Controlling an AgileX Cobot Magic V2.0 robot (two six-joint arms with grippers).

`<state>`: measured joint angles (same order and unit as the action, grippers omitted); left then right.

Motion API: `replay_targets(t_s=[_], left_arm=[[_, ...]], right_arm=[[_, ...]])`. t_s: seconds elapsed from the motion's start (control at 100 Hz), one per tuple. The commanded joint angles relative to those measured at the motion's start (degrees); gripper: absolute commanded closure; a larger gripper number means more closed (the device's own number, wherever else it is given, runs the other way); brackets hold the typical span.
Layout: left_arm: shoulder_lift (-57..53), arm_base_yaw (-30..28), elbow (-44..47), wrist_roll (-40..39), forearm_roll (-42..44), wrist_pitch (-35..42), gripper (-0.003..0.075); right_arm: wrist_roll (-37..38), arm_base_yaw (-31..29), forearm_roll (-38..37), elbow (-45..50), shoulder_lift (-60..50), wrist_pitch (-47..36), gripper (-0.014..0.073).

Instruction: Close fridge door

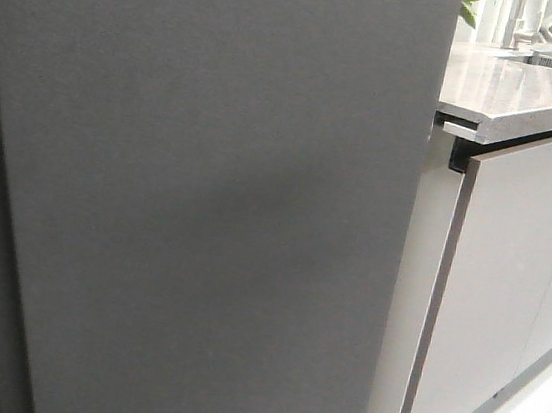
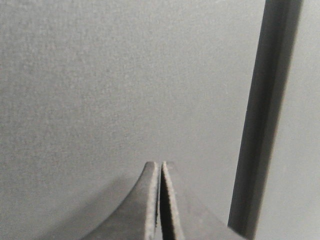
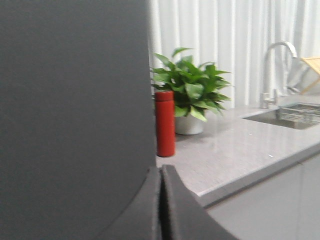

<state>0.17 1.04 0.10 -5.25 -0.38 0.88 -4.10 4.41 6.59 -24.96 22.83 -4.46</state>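
Observation:
The fridge door (image 1: 206, 198) is a matte dark grey panel that fills most of the front view; its right edge stands next to the cabinets. No gripper shows in the front view. In the left wrist view my left gripper (image 2: 160, 164) is shut and empty, its tips close to or touching the grey door front (image 2: 100, 90); a dark vertical seam (image 2: 265, 115) runs beside it. In the right wrist view my right gripper (image 3: 161, 169) is shut and empty, at the door's right edge (image 3: 75, 110).
Pale grey glossy cabinet fronts (image 1: 507, 295) under a stone-look countertop (image 1: 512, 89) stand right of the door. On the counter are a red bottle (image 3: 164, 123), a potted plant (image 3: 192, 97), a sink (image 3: 290, 115) and a tap (image 3: 274, 70).

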Motion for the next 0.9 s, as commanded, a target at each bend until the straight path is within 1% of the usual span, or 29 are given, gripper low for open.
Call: replay_targets(t_s=[0.0,0.16,0.28,0.44,0.56,0.65,0.7,0.89], left_arm=[[1.09,0.38,1.6,-0.2,-0.09,4.4,0.0741],[1.09,0.38,1.6,-0.2,-0.09,4.4,0.0741],[1.09,0.38,1.6,-0.2,-0.09,4.4,0.0741],[1.09,0.38,1.6,-0.2,-0.09,4.4,0.0741],[1.09,0.38,1.6,-0.2,-0.09,4.4,0.0741],[1.09,0.38,1.6,-0.2,-0.09,4.4,0.0741],[1.09,0.38,1.6,-0.2,-0.09,4.4,0.0741],[1.09,0.38,1.6,-0.2,-0.09,4.4,0.0741]], right_arm=[[-0.7,-1.72,-0.87,2.36,-3.79,-2.11,0.067],[-0.7,-4.21,-1.26,8.49,-10.23,1.27,0.067],[-0.7,-5.49,-1.26,13.61,-14.9,1.81,0.067],[-0.7,-5.85,-1.41,20.02,-20.26,2.03,0.067],[-0.7,-5.85,-3.24,24.41,-22.87,2.14,0.067],[-0.7,-5.85,-3.34,26.3,-23.96,2.02,0.067],[-0.7,-5.85,-3.73,26.3,-23.96,3.63,0.067],[-0.7,-6.24,-4.98,26.3,-23.96,2.32,0.067]])
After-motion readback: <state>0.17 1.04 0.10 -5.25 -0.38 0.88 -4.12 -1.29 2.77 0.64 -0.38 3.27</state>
